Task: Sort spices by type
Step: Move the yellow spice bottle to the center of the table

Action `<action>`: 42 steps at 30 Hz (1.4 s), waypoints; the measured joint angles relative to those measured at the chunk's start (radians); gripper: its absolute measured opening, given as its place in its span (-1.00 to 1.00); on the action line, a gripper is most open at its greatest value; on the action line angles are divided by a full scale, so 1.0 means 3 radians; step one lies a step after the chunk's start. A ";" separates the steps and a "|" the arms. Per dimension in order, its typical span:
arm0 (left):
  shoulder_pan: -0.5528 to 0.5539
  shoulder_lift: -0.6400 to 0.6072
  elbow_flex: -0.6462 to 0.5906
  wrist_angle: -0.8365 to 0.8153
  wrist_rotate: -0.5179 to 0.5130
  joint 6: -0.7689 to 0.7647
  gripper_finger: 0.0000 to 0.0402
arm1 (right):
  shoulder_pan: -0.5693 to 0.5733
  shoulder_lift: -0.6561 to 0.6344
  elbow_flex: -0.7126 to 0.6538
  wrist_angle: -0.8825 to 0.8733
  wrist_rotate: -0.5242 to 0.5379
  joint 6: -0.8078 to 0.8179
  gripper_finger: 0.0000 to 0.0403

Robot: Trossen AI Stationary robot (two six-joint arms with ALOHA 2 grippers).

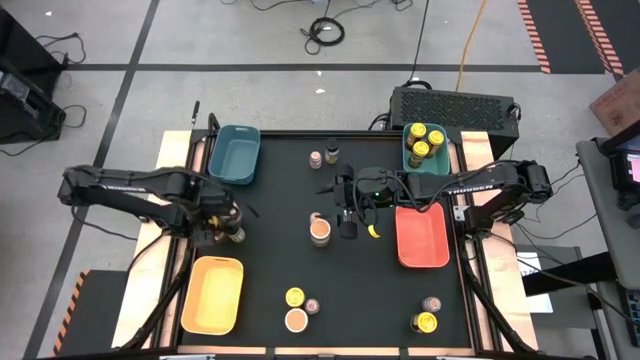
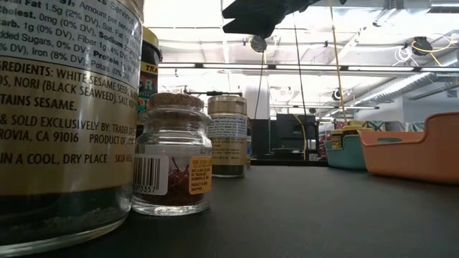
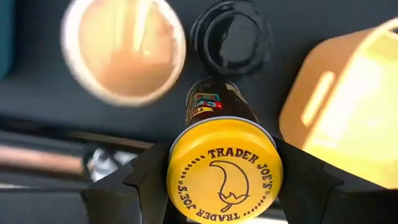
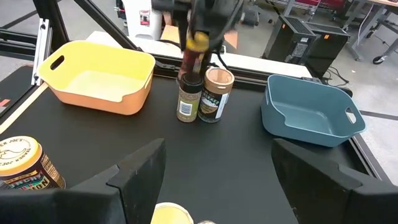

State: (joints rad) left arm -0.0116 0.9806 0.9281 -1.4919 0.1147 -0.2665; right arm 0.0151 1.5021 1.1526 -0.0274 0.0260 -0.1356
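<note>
Four trays ring the black table (image 1: 270,200). The red tray (image 1: 422,245) on the right edge, the yellow tray (image 1: 213,295) at the front left corner and the blue tray (image 1: 235,155) at the back left corner all show bare floors. Only the smaller teal tray (image 1: 408,160) at the back right corner is in use, holding several yellow-lidded jars and nothing else. By the left edge, between the blue and yellow trays, the left gripper (image 1: 228,228) comes down over a yellow-lidded jar (image 3: 224,171). Its fingers (image 3: 146,180) press the lid from both sides in a grip, and the jar's long axis runs roughly upright, lid toward the wrist. Whether the base has left the table cannot be told. A tan-lidded jar (image 3: 124,53) and a dark-lidded jar (image 3: 231,34) stand just beside it. The right gripper (image 4: 214,180) hovers near the table's middle with its fingers spread wide and holding nothing. The gripped jar's likely home, the teal tray, lies across the table toward the back right corner, and the right arm is the nearer to it. Other jars stand loose at the middle, toward the back edge and along the front edge.
</note>
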 joint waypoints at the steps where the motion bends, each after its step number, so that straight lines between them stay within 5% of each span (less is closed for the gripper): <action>1: 0.0000 0.0004 0.0148 -0.0107 -0.0009 -0.0033 0.16 | 0.0000 0.0000 0.0000 0.0000 -0.0001 0.0000 0.42; 8: 0.0000 0.0098 0.1243 -0.0141 -0.0232 0.0073 0.16 | 0.0000 0.0000 -0.0001 -0.0002 -0.0002 0.0000 0.42; 17: 0.0121 0.0871 0.2118 -0.0198 -0.0435 0.0836 0.16 | 0.0000 0.0000 -0.0002 -0.0079 -0.0005 0.0115 0.42; 23: 0.0313 0.1490 0.2193 -0.0101 -0.0660 0.1548 0.16 | 0.0000 -0.0022 -0.0003 -0.0258 -0.0002 0.0237 0.42; 31: 0.0785 0.2122 0.2196 0.0708 -0.0658 0.2579 0.16 | 0.0000 -0.0175 -0.0006 -0.0932 0.0255 0.0434 0.42; 42: 0.1324 0.2762 0.2198 0.1123 -0.0299 0.2768 0.23 | 0.0008 -0.0386 -0.0182 -0.1130 0.0538 0.0397 0.42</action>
State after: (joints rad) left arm 0.3857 1.8091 1.5875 -1.1550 0.0250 0.5638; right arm 0.0176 1.3862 1.0980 -0.3663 0.1875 -0.0166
